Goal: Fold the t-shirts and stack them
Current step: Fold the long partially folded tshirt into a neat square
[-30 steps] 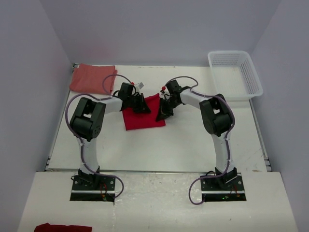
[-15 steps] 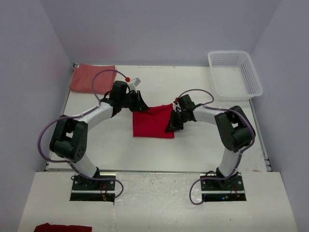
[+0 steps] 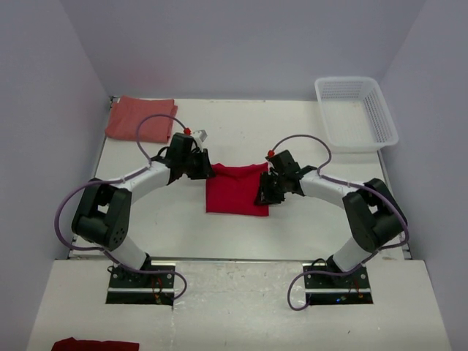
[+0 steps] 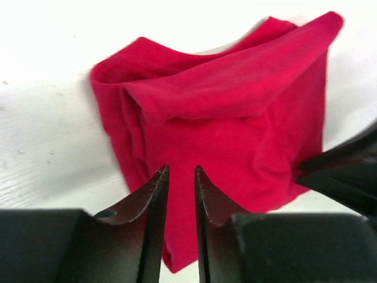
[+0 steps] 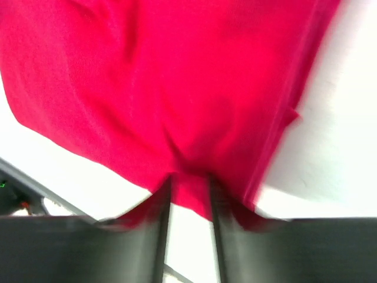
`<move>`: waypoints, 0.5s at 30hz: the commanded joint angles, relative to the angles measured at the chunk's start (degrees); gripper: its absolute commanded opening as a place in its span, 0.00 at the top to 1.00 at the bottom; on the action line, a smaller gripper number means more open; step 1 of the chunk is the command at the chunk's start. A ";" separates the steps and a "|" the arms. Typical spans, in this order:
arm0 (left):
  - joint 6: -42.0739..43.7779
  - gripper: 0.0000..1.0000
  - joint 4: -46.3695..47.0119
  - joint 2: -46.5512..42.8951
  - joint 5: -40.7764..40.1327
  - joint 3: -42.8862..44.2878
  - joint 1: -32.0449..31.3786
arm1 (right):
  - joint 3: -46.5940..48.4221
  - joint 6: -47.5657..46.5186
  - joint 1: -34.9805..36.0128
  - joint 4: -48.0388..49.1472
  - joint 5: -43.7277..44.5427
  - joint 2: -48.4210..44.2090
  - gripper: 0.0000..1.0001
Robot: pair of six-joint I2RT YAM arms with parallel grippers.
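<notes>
Fingers of the left gripper (image 4: 179, 172) stand nearly together. The narrow slot between them is empty above the bright red t-shirt (image 4: 235, 118), which they have released. The right gripper (image 5: 188, 181) is likewise slightly open over the same shirt, with no fabric held between its tips.

Change since one second ago: the right gripper and the shirt have shifted toward the near edge and slightly right on the table (image 3: 314, 227). Both elbows have swung outward and lower.

Count:
- Two arms and two grippers.
- Two t-shirts. The bright red one lies mid-table, released at its far-left corner and its right edge. The salmon t-shirt (image 3: 139, 117) lies folded at the far-left corner, well apart and unmoved.
- One white basket (image 3: 380, 128) at the far right.
- One dark red cloth (image 3: 95, 344) at the near-left frame edge.

View differences:
- Only the top view shows the salmon shirt, the basket and the dark cloth.
- Only the wrist views show the finger gaps. The left wrist view also shows layered folds along the shirt's upper edge.
- The right wrist view is motion-blurred.
</notes>
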 commanded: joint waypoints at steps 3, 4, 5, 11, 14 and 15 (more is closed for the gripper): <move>3.01 0.72 -2.21 -1.26 -10.29 0.97 -1.20 | 9.06 -6.52 0.00 -11.68 12.57 -3.72 0.52; 3.18 0.70 -2.39 -1.08 -11.00 1.59 -1.20 | 12.48 -7.56 -0.53 -12.84 13.37 -2.75 0.46; 3.19 0.68 -2.74 -0.56 -12.49 1.85 -1.20 | 14.43 -8.01 -0.97 -13.98 13.38 -1.61 0.45; 3.19 0.62 -3.79 1.73 -14.35 4.49 -1.20 | 21.90 -10.12 -3.96 -15.40 11.98 4.81 0.41; 3.36 0.60 -3.71 3.57 -13.65 6.07 -1.20 | 26.21 -10.83 -5.45 -17.24 12.24 8.15 0.41; 3.54 0.60 -3.79 3.92 -13.47 6.86 -1.20 | 27.44 -11.00 -6.24 -17.68 12.41 9.20 0.41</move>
